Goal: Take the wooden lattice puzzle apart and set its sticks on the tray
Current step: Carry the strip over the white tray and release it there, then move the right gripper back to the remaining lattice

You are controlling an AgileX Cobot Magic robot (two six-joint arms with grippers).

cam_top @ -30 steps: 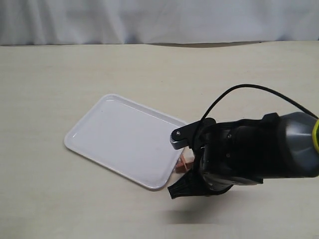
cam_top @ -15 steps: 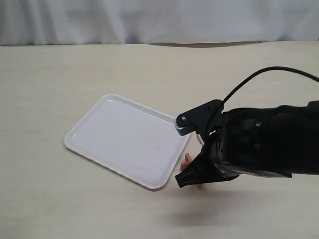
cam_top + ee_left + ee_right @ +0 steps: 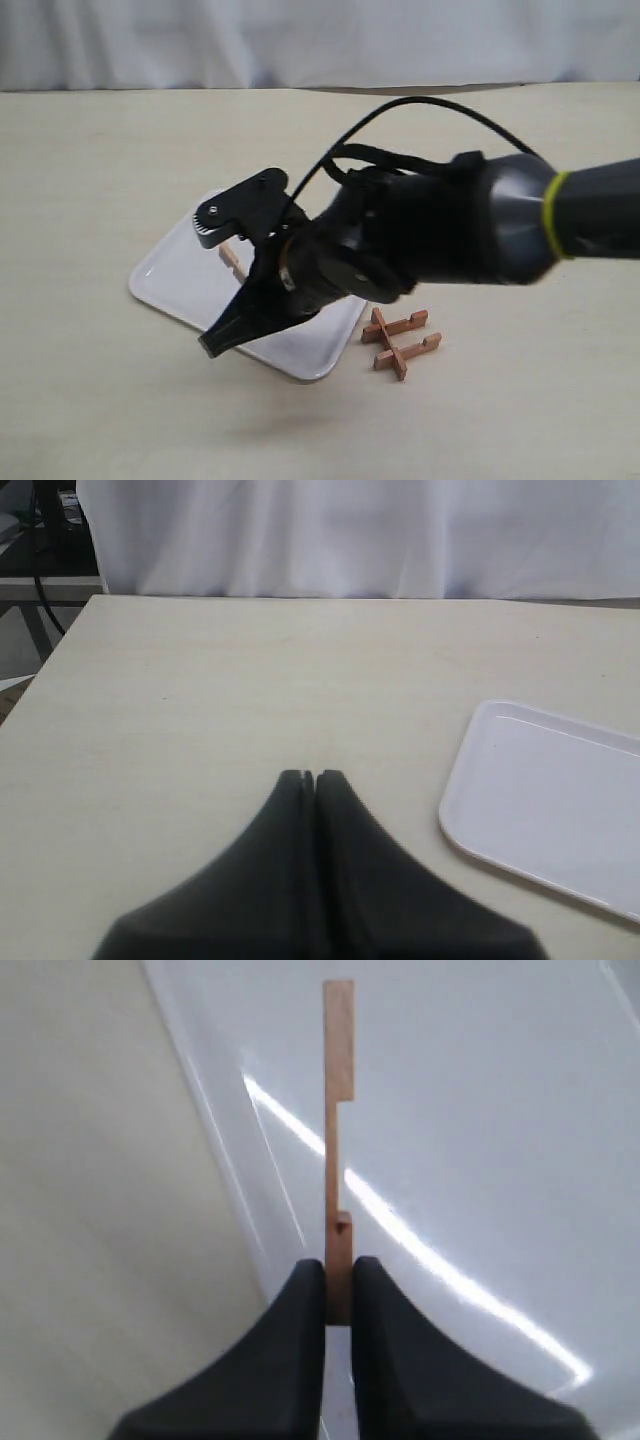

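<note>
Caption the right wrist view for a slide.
Right gripper holds one notched stick above the white tray.

A pale beige table [image 3: 100, 200] with a matt surface is seen across almost the whole exterior view. Along its far edge, at 12 o'clock, a white cloth [image 3: 300, 40] is hung in soft folds. The light is even and diffuse, and only a faint shadow [image 3: 300, 425] is cast on the table at 6 o'clock. In the left wrist view, a dark frame [image 3: 50, 525] and a grey floor [image 3: 12, 650] are visible beyond a table corner.
</note>
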